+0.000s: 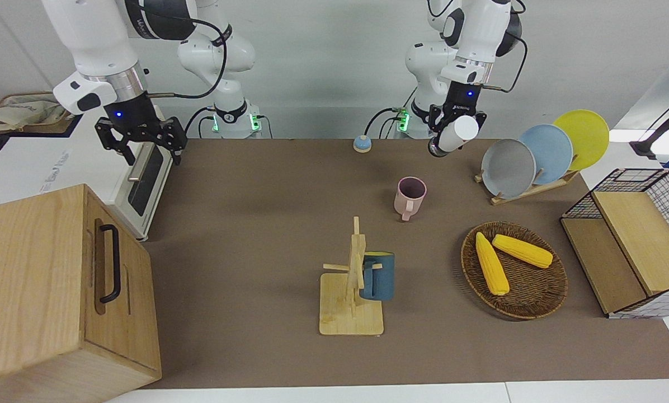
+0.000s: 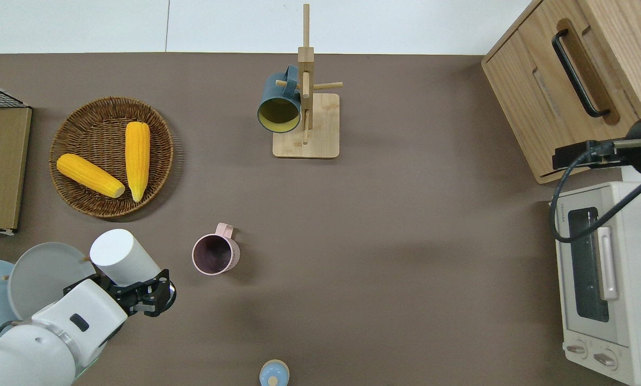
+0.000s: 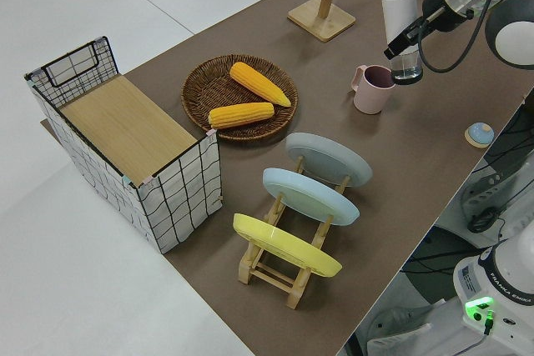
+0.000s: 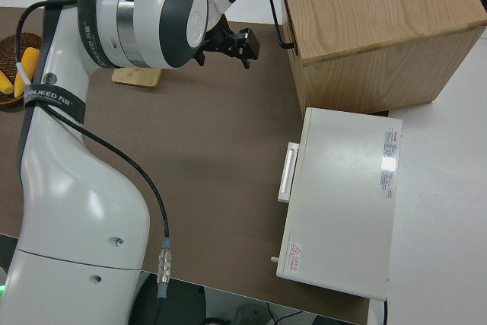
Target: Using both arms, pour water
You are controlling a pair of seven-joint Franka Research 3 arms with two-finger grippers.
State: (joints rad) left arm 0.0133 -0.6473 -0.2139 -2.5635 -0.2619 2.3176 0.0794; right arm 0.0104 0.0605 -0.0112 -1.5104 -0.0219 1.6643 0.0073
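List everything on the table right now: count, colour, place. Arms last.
pink handled mug: 1, pink, upright mid-table toward the left arm's end.
white cylindrical bottle: 1, white, tilted, held in the air.
wooden mug tree: 1, light wood, farther from the robots than the pink mug.
dark blue mug: 1, blue with yellow inside, hanging on the mug tree.
round wicker basket: 1, brown, left arm's end.
corn cobs: 2, yellow, in the basket.
plates in a wooden rack: 3, grey, blue, yellow.
wire crate: 1.
wooden cabinet: 1.
white toaster oven: 1.
left gripper: holds the bottle.
right gripper: open.
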